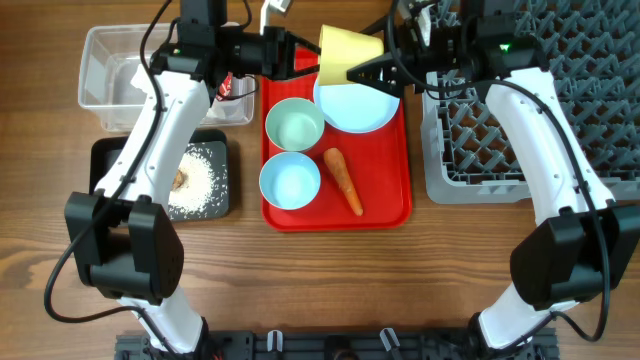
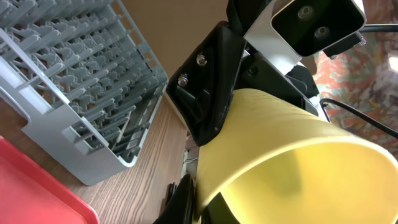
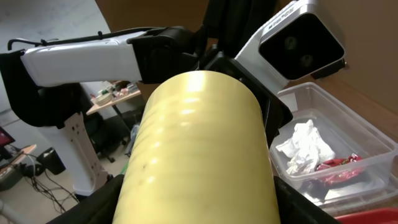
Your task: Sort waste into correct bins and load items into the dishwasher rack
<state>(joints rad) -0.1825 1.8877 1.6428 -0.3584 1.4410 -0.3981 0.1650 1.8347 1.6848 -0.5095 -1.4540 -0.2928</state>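
The small yellow cup (image 1: 350, 45) hangs on its side above the far edge of the red tray, between both grippers. My left gripper (image 1: 300, 55) is shut on its rim, one finger inside and one outside (image 2: 202, 205). My right gripper (image 1: 375, 66) has its fingers pressed against both sides of the cup's body (image 3: 199, 199). On the tray lie the light blue plate (image 1: 356, 106), the pale green bowl (image 1: 294, 125), the light blue bowl (image 1: 290, 181) and the orange carrot (image 1: 343, 181). The grey rack (image 1: 480, 150) stands at the right.
The clear tub (image 1: 100, 60) at the far left holds the white napkin (image 3: 305, 146) and red wrapper (image 3: 339, 165). The black tray (image 1: 105, 160) in front of it holds rice (image 1: 205, 180) and a brown lump (image 1: 180, 180). The red tray (image 1: 390, 210) sits mid-table.
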